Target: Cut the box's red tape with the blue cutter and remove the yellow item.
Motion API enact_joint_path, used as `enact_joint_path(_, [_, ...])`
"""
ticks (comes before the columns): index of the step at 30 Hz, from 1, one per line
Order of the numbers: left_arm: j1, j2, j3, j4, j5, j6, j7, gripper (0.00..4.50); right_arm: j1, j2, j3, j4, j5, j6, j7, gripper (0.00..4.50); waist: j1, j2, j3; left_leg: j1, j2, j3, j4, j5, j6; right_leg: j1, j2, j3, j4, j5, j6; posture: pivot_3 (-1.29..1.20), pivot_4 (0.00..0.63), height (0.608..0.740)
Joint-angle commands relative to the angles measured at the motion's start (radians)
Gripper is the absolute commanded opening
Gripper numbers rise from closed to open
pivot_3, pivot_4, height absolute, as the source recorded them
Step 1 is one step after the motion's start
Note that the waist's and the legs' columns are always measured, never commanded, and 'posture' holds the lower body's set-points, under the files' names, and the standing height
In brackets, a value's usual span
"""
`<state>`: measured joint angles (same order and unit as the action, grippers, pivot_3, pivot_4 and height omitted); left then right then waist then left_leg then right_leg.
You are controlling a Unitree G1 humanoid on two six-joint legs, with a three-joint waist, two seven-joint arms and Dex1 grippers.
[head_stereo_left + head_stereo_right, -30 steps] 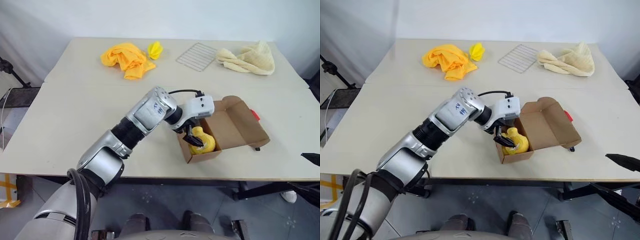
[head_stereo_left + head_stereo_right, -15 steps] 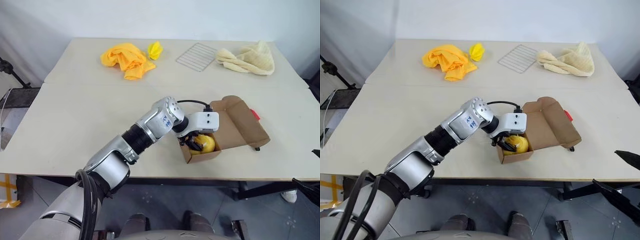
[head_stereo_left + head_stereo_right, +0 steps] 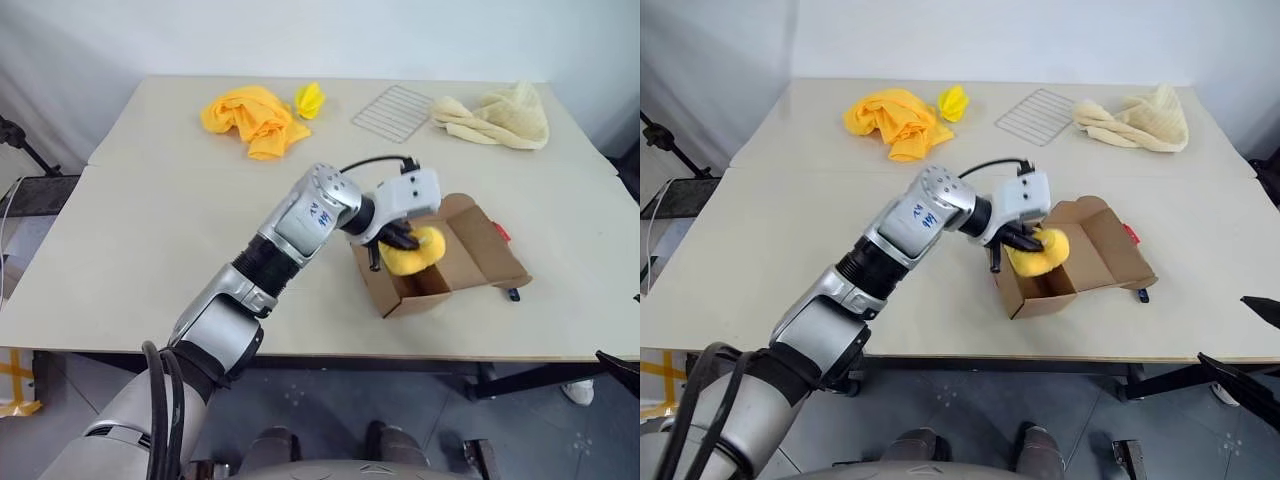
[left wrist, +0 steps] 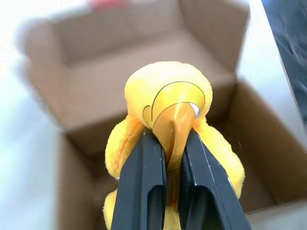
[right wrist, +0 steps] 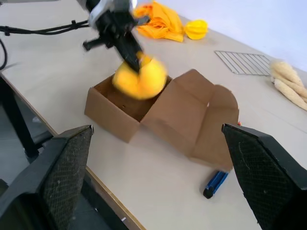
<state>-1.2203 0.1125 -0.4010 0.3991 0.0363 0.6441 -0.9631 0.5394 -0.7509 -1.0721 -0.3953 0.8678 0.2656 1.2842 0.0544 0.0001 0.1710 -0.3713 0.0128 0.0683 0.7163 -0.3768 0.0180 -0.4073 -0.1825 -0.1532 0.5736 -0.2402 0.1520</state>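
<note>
I have the left gripper (image 4: pixel 173 182) clamped on the duck (image 3: pixel 415 251) above the box (image 3: pixel 400 292), the right gripper (image 5: pixel 158 167) wide apart; next, set it on the desk (image 3: pixel 150 220).

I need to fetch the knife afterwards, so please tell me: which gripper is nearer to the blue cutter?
Right. The right gripper hangs open off the table edge beside the blue cutter; the left gripper holds the yellow item over the box.

On a pale table (image 3: pixel 790 230), the left gripper (image 3: pixel 1025 240) is clamped on the yellow toy (image 3: pixel 1040 250), holding it above the open box (image 3: pixel 1070 265). A red tape patch (image 3: pixel 1129 232) sits on the box's far flap, with the blue cutter (image 3: pixel 1141 294) beside it. Behind lie an orange cloth (image 3: pixel 890 120), a wire rack (image 3: pixel 1037 115) and a cream towel (image 3: pixel 1140 118).
</note>
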Motion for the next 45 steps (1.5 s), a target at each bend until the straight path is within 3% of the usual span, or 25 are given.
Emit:
enact_joint_path(1, [0.022, -0.019, 0.081, -0.079, -0.037, 0.001, 0.077, 0.0, -0.034, -0.061, -0.01, 0.058, 0.023, 0.008, 0.03, 4.5, 0.0, 0.0, 0.0, 0.0, 0.0, 0.0, 0.0, 0.0, 0.0, 0.0, 0.0, 0.0, 0.0, 0.0, 0.0, 0.0, 0.15, 0.74])
enact_joint_path(6, [0.001, -0.031, 0.277, -0.052, -0.049, 0.038, 0.348, 0.0, -0.177, -0.177, 0.048, 0.209, 0.037, 0.039, 0.073, 4.5, -0.003, 0.0, 0.0, 0.001, 0.0, 0.001, 0.001, 0.0, 0.0, 0.0, 0.0, 0.001, 0.001, 0.0, 0.0, 0.0, 0.15, 0.74])
enact_joint_path(11, [0.041, 0.018, 0.367, -0.089, 0.015, 0.169, 0.597, 0.0, -0.392, -0.315, 0.25, 0.443, -0.016, 0.047, 0.2, 4.5, -0.01, 0.0, 0.0, 0.002, 0.0, 0.001, -0.001, 0.0, 0.0, 0.001, 0.0, 0.001, 0.001, 0.0, 0.0, 0.0, 0.15, 0.74])
enact_joint_path(17, [0.157, 0.096, 0.361, -0.267, 0.086, 0.462, 0.72, 0.0, -0.763, -0.409, 0.5, 0.747, -0.112, -0.026, 0.321, 4.5, -0.013, 0.001, 0.0, 0.001, 0.0, 0.001, 0.001, 0.0, 0.0, 0.001, 0.0, 0.0, 0.001, 0.001, 0.001, 0.0, 0.15, 0.74])
enact_joint_path(23, [0.223, 0.173, 0.349, -0.382, 0.108, 0.668, 0.765, 0.0, -0.925, -0.453, 0.683, 0.88, -0.081, -0.038, 0.33, 4.5, -0.006, 0.0, 0.001, 0.0, 0.0, 0.0, 0.001, 0.001, -0.001, 0.001, 0.0, -0.001, 0.001, 0.001, 0.001, 0.0, 0.15, 0.74])
enact_joint_path(29, [0.268, 0.278, 0.34, -0.478, 0.106, 0.82, 0.787, 1.87, -1.08, -0.46, 0.848, 1.016, -0.086, -0.111, 0.33, 4.5, -0.02, 0.0, 0.001, 0.001, 0.001, 0.0, 0.0, 0.001, -0.002, 0.001, 0.0, -0.001, 0.001, 0.001, 0.001, 0.0, 0.15, 0.74])
enact_joint_path(37, [0.255, 0.425, 0.357, -0.618, -0.022, 0.965, 0.669, 4.34, -1.106, -0.452, 0.903, 1.049, -0.074, -0.145, 0.33, 4.5, -0.029, 0.0, 0.001, 0.0, 0.001, 0.0, 0.0, 0.001, -0.003, 0.0, 0.0, -0.001, 0.001, 0.001, 0.001, 0.0, 0.15, 0.74])
enact_joint_path(40, [0.264, 0.468, 0.381, -0.7, -0.11, 0.886, 0.573, 4.46, -1.103, -0.452, 0.904, 1.048, -0.072, -0.146, 0.33, 4.5, -0.03, 0.0, 0.001, 0.0, 0.001, 0.0, 0.0, 0.001, -0.003, 0.0, 0.0, 0.0, 0.001, 0.001, 0.001, 0.0, 0.15, 0.74])
enact_joint_path(43, [0.319, 0.433, 0.472, -0.827, -0.268, 0.828, 0.433, 4.46, -1.111, -0.446, 0.891, 1.057, -0.076, -0.134, 0.33, 4.5, -0.028, 0.0, 0.001, 0.0, 0.001, 0.0, 0.001, 0.001, -0.003, 0.0, 0.0, 0.0, 0.001, 0.001, 0.001, 0.0, 0.15, 0.74])
enact_joint_path(45, [0.443, 0.403, 0.538, -0.921, -0.324, 0.614, 0.371, 4.46, -1.093, -0.45, 0.883, 1.05, -0.076, -0.133, 0.33, 4.5, -0.03, 0.001, 0.001, 0.0, 0.001, 0.0, 0.001, 0.0, -0.004, 0.0, 0.0, 0.0, 0.0, 0.001, 0.001, 0.0, 0.15, 0.74])
